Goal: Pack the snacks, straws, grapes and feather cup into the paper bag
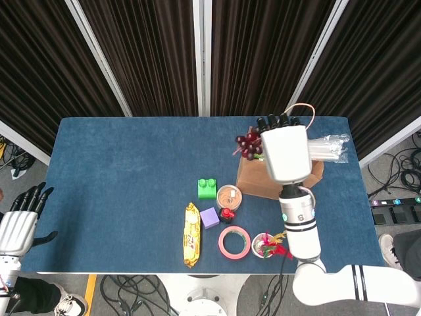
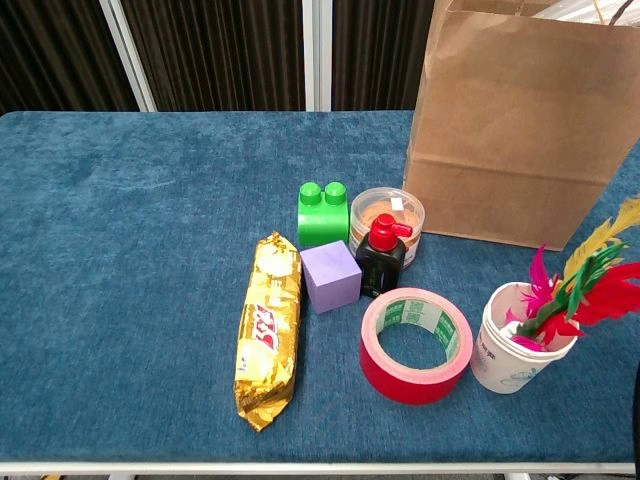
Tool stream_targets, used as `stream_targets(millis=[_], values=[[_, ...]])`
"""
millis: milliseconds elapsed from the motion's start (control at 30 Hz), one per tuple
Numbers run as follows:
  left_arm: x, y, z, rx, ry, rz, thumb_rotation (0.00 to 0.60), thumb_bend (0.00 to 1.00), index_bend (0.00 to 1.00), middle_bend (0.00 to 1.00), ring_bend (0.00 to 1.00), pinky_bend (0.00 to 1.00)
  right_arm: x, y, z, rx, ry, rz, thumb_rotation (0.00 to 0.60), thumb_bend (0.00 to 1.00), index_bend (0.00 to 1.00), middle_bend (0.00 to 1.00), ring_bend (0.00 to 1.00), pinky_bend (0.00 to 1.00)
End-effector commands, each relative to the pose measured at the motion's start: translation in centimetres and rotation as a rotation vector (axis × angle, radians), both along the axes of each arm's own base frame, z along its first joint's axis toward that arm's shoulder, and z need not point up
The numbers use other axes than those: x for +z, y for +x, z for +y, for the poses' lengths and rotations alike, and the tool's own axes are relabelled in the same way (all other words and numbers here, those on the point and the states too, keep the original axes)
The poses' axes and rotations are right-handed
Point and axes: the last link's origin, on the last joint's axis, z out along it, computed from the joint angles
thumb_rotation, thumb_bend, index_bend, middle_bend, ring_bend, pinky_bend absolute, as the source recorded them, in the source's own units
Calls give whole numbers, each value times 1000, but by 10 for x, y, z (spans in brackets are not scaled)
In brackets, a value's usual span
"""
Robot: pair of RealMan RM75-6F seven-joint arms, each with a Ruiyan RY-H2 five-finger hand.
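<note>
My right hand (image 1: 285, 153) hangs above the paper bag (image 1: 253, 184), over its open top, and it has hold of the grapes (image 1: 247, 144): the dark red bunch sticks out at the hand's left edge, raised over the bag's left rim, with my dark fingertips (image 1: 275, 121) showing past the hand's far edge. The bag stands upright on the blue bench (image 1: 125, 184). The pack of straws (image 1: 329, 148) lies across the bag's top, poking out to the right of my hand, and the bag's orange handle loop (image 1: 299, 109) rises just behind it.

In front of the bag, near the bench's front edge, the feather cup (image 2: 515, 348) stands upright, red, pink, green and yellow feathers leaning out of it. Left of the cup lies the red tape roll (image 2: 415, 343), flat. The gold snack pack (image 2: 267, 328) lies lengthwise well left of the bag. Between the snack and the bag sit a purple cube (image 2: 330, 276), a green block (image 2: 322, 213), a small black bottle with a red cap (image 2: 380, 258) and a round clear tub (image 2: 389, 214), the tub just beside the bag's front wall.

My left hand (image 1: 18, 224) is far off to the left of the bag, beyond the bench's edge, fingers spread and holding nothing.
</note>
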Motion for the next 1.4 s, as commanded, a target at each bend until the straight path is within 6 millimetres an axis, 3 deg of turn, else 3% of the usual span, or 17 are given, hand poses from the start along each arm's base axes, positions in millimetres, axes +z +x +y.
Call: stream_targets(millis=[33, 333, 667, 833, 1033, 1167, 1400], values=[[0, 0, 0, -1, 0, 2, 600, 89, 102, 87, 0, 143, 6, -12, -9, -19, -37, 33, 600, 425, 686, 585, 521, 703], [0, -1, 0, 4, 0, 10, 600, 90, 102, 87, 0, 143, 14, -35, -35, -87, -60, 52, 600, 425, 685, 584, 521, 703], [-1, -4, 0, 15, -6, 16, 600, 89, 102, 87, 0, 143, 6, -62, -49, -179, -12, 49, 600, 414, 689, 579, 521, 703], [-3, -5, 0, 18, -10, 16, 600, 90, 102, 87, 0, 143, 2, -67, -51, -247, 67, 52, 600, 286, 647, 532, 476, 648], [-2, -5, -1, 19, -6, 15, 600, 90, 102, 87, 0, 143, 2, -64, -50, -297, 156, 53, 600, 21, 427, 408, 274, 414], [-1, -5, -1, 16, -4, 15, 600, 89, 102, 87, 0, 143, 4, -63, -48, -295, 182, 37, 600, 0, 366, 380, 217, 353], [-2, -4, -1, 15, -5, 15, 600, 90, 102, 87, 0, 143, 10, -62, -47, -287, 165, 22, 600, 0, 352, 370, 207, 348]])
